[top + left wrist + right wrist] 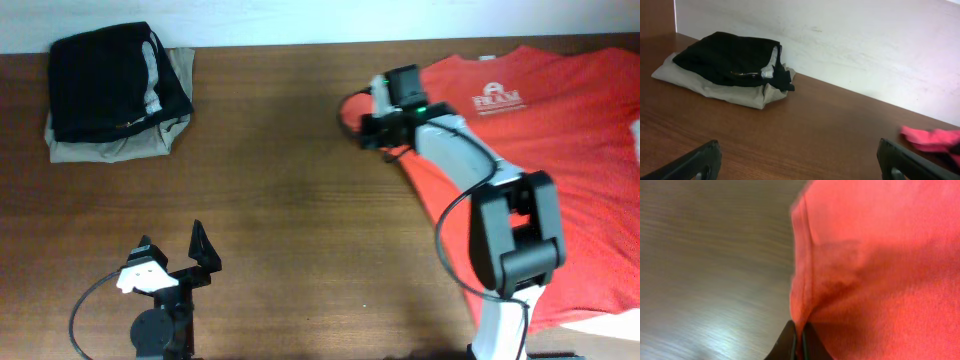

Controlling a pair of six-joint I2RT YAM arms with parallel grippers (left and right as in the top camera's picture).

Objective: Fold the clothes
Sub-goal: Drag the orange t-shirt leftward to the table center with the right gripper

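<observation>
Dark brown wood grain runs across the bench [280, 190]. At its near edge, on the left, the left gripper [170, 236] hovers with its fingers spread wide and nothing between them. Its wrist view shows only bench between the two black fingertips.

On the right side an orange-red T-shirt [560, 130] lies spread flat, chest print up, reaching from the near edge to the far edge. The right arm stretches over it toward the middle of the bench. The right gripper [799, 341] is clenched on the shirt's left edge near the sleeve. In the wrist view a hemmed fold of orange-red cloth runs down into the pinched fingertips, with wood to its left.

Well apart, at the far left corner, a folded black garment [100, 75] with a pale stripe sits on a folded khaki garment [125, 150], close to the white wall [865, 50].
</observation>
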